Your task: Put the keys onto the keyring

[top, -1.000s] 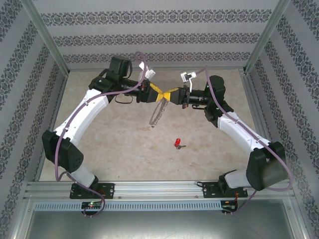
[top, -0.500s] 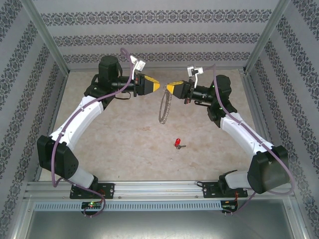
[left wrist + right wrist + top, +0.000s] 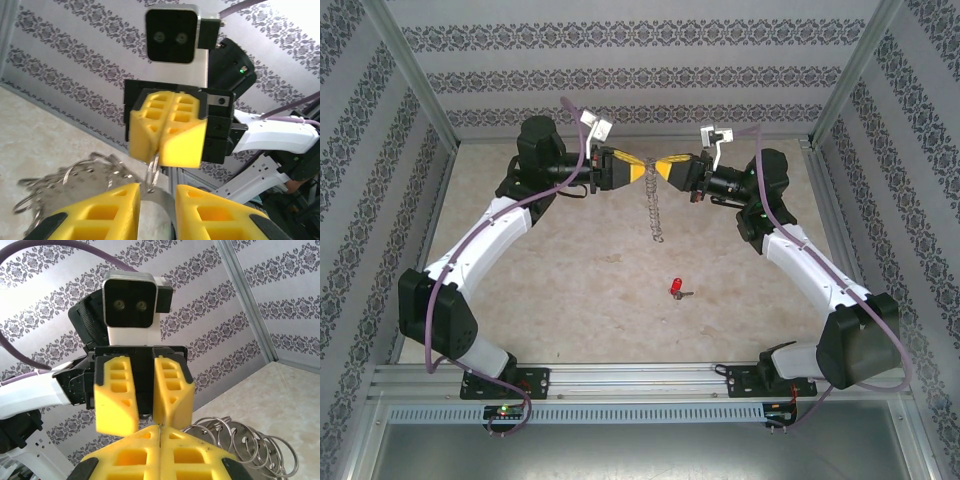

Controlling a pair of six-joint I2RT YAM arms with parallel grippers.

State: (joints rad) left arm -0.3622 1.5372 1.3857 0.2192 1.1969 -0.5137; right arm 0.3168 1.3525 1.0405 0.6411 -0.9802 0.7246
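Observation:
The keyring (image 3: 656, 214), a wire loop fringed with small silvery rings, hangs above the table's back half. My right gripper (image 3: 666, 168) is shut on its top wire. In the right wrist view the thin wire sits between the closed pads of the right gripper (image 3: 159, 429), and the ring bunch (image 3: 250, 445) spreads to the right. My left gripper (image 3: 638, 173) meets it tip to tip. Its fingers (image 3: 107, 207) stand apart, with the keyring wire (image 3: 152, 172) at the left side of the gap. The red-headed key (image 3: 676, 289) lies alone on the table, nearer the front.
Patterned walls (image 3: 640, 75) close in the back and sides, with metal posts (image 3: 415, 75) at the corners. An aluminium rail (image 3: 640, 378) carrying both arm bases runs along the near edge. The beige tabletop (image 3: 580, 290) surrounds the key.
The left gripper pulled away to the left. The right gripper carried the keyring farther back, and the left gripper has come back to it. The key has not moved.

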